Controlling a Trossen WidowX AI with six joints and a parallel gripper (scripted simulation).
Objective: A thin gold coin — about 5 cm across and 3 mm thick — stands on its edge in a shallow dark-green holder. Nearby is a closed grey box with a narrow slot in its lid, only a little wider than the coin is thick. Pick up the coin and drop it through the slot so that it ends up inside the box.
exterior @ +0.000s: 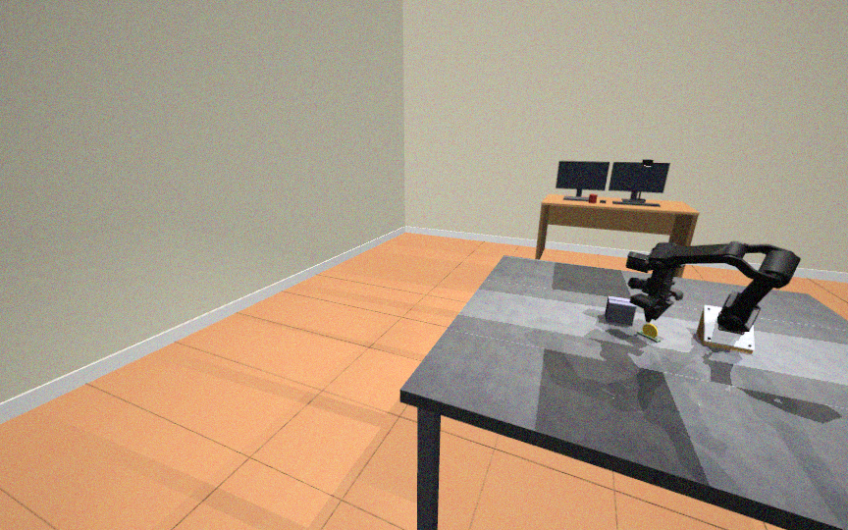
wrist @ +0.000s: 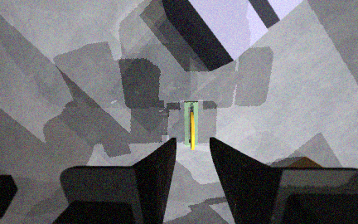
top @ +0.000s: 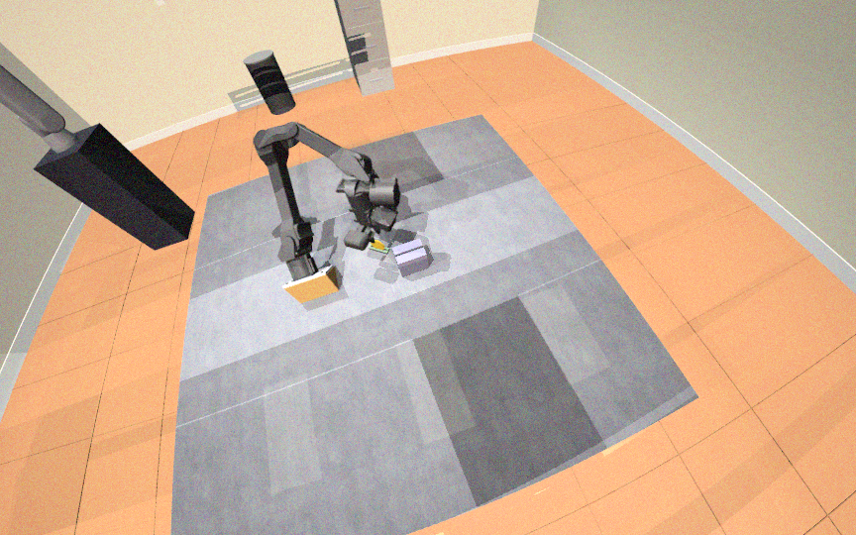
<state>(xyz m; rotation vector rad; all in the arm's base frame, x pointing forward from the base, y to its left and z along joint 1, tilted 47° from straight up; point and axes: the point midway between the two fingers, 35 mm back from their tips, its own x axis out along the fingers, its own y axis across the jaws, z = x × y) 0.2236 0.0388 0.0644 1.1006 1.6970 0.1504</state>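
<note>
Gold, thin, stiff round coin [wrist: 192, 129] is probably slipping easily; the half-open, empty black claw [wrist: 192, 146] is best gripping its flat faces.

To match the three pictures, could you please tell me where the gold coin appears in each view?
Top: coin near centre, under the gripper.
Exterior: right of centre, below the gripper.
Wrist: centre, edge-on, beyond the fingertips.
Shared landmark: grey box.

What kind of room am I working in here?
Probably a lab or office: the arm is mounted on a grey table, with a desk holding two monitors by the wall, on orange tile.
</note>
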